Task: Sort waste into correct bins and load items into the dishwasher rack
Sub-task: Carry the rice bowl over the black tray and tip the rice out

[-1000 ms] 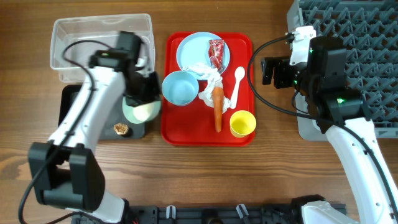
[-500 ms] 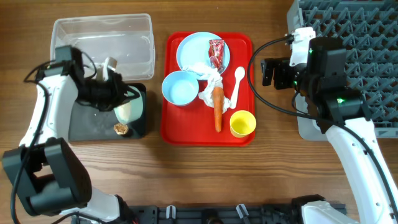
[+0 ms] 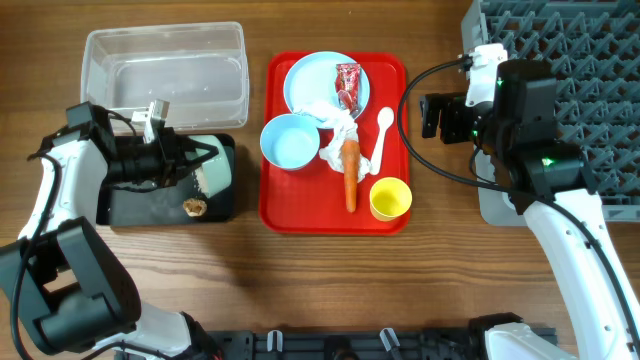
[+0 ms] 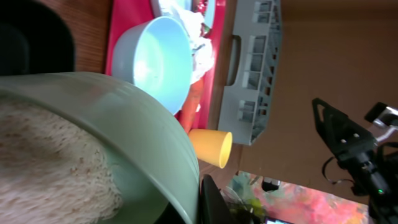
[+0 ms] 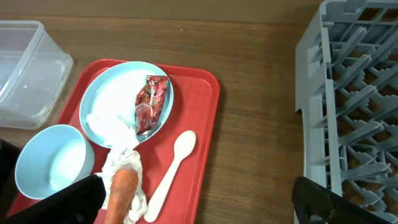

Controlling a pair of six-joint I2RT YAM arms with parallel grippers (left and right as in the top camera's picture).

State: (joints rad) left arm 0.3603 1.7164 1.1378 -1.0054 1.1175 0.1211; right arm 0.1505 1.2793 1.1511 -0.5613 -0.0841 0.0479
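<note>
My left gripper (image 3: 188, 163) is shut on the rim of the pale green bowl (image 3: 214, 177), which is tipped on its side over the black tray (image 3: 150, 207). In the left wrist view the bowl (image 4: 143, 143) still holds white rice (image 4: 43, 155). A brown food lump (image 3: 194, 207) lies in the black tray. On the red tray (image 3: 300, 216) are a blue plate (image 3: 308, 75) with a red wrapper (image 3: 347, 84), a blue bowl (image 3: 290, 140), tissue (image 3: 335, 125), a carrot (image 3: 350, 172), a white spoon (image 3: 383, 130) and a yellow cup (image 3: 389, 198). My right gripper (image 3: 432, 115) is open and empty, between the red tray and the rack (image 3: 560, 60).
The clear tub (image 3: 165, 32) stands behind the black tray. The right wrist view shows the plate (image 5: 112, 93), wrapper (image 5: 151, 99), spoon (image 5: 171, 168), carrot (image 5: 121, 190) and rack (image 5: 354, 93), with bare wood between tray and rack.
My left arm has swung out to the left and the green bowl has turned from upright to tipped on its side over the black tray. The right arm has not moved.
</note>
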